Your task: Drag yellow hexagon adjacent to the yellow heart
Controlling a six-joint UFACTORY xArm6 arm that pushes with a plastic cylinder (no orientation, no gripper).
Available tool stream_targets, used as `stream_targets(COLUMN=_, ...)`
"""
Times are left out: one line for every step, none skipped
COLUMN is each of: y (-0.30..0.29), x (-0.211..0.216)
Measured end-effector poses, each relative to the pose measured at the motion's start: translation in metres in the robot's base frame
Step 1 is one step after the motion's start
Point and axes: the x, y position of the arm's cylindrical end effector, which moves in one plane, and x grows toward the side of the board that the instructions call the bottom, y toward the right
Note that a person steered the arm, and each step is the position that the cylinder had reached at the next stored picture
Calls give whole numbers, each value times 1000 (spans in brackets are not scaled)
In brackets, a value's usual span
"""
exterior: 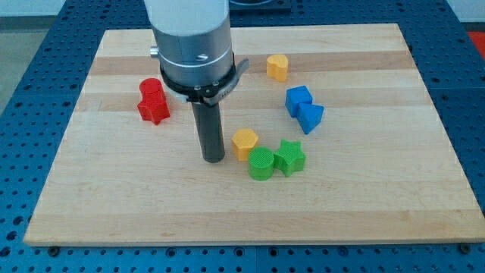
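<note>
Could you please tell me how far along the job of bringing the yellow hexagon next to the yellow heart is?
Nothing looks done yet: the yellow hexagon sits by the green cylinder, well apart from the yellow heart near the view's top. In hand: my tip stands just to the hexagon's left. Left: pushing the hexagon up the board to the heart.

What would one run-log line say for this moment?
tip: view's left of yellow hexagon, small gap | yellow heart: far, toward view's top | hexagon not yet adjacent
</note>
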Motion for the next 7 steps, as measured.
stream_targets(y=6, x=18)
stream_targets(y=35, x=25)
stream_targets(y=41, x=22)
stream_targets(y=41, x=16)
stream_targets(y=46, x=11)
stream_targets(y=53, x=4)
stream_targets(y=53, x=-14)
